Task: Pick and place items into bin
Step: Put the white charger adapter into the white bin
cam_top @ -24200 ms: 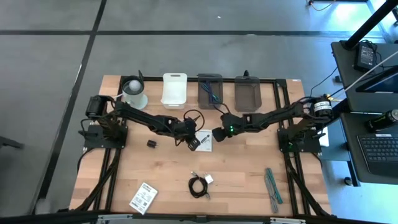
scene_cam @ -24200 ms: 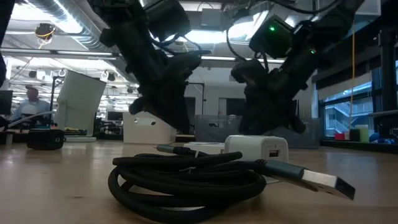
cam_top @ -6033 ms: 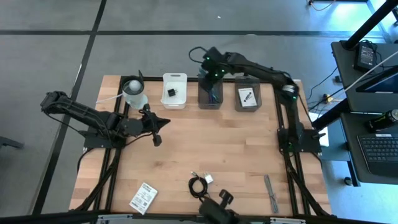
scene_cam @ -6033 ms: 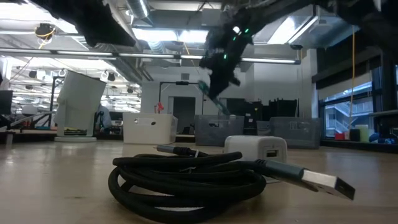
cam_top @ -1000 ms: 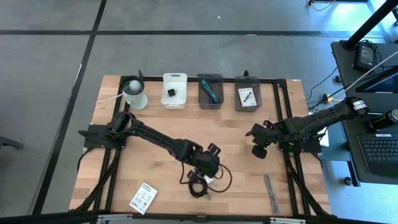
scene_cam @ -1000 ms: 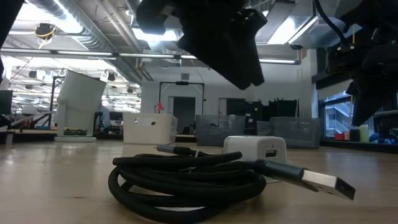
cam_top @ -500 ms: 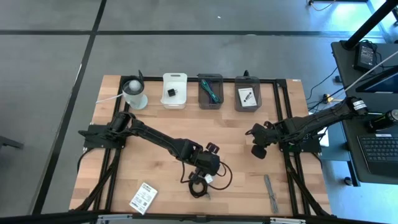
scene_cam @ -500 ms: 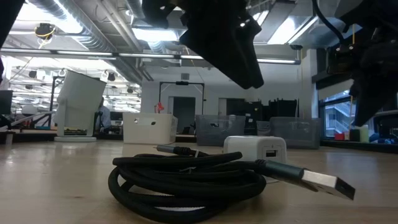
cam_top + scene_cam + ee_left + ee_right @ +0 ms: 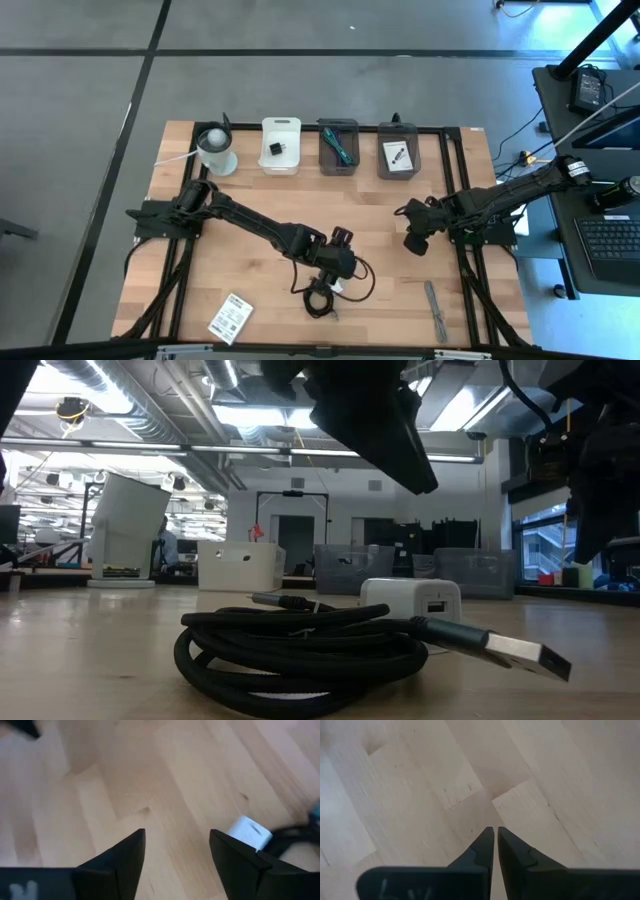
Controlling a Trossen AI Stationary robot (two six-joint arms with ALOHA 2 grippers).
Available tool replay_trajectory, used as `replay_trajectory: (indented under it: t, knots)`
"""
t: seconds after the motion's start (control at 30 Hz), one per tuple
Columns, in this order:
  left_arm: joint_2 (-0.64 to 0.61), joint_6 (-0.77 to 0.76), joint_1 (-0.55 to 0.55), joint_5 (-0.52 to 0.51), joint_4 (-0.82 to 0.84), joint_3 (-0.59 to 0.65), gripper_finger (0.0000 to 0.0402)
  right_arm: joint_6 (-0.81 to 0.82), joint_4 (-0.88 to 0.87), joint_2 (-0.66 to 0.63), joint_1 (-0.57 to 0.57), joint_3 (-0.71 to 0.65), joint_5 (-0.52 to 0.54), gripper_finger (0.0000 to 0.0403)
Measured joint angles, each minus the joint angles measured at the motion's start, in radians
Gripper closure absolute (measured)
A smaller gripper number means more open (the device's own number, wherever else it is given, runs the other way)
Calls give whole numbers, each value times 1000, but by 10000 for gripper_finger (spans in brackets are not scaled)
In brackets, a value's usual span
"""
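Item in hand: black coiled cable (image 9: 320,298) with its white plug block (image 9: 250,832), lying near the front edge of the pale wooden table (image 9: 260,215). The step, as I judge it, is the approach to pick this cable; it lies flat on the wood, untouched.

My left gripper (image 9: 338,266): hovering just behind the coil, fingers spread wide with nothing between them. My wrist view shows bare wood in the gap and the white block off to one side, so I am not yet centred over it.

My right gripper (image 9: 417,240): parked above bare wood towards the right side of the table, fingers (image 9: 482,851) pressed together, holding nothing.

Bins along the back edge:
- white plastic bin (image 9: 281,145), a small black cube inside.
- dark translucent bin (image 9: 338,145), teal strips inside.
- second dark translucent bin (image 9: 397,152), a white printed packet inside.

Items left on the table: white printed card (image 9: 230,318) at the front left; a slim grey-green strip (image 9: 437,306) at the front right, possibly a tool, though I cannot tell its make from above.

Next move calls for: shifting the left gripper over the coil, lowering until the fingers straddle the bundled loops, then closing. The loops look slack, so a grip across several strands seems safer than taking one.
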State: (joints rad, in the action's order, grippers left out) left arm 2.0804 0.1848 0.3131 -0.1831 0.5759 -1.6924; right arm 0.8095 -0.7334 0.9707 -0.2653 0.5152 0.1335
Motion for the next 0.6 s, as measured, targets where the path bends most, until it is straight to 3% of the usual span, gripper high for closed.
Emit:
replay_trajectory:
  t: [0.2, 0.5, 0.6]
  knots:
    - [0, -182, -2, -108, -4, 0, 158, 0, 0, 0, 0, 0, 0, 374]
    - [0, -156, 0, -104, -38, 0, 158, 0, 2, 0, 0, 0, 1, 374]
    - [0, -108, -2, -29, -37, 0, 158, -1, 5, 0, 0, 0, 1, 374]
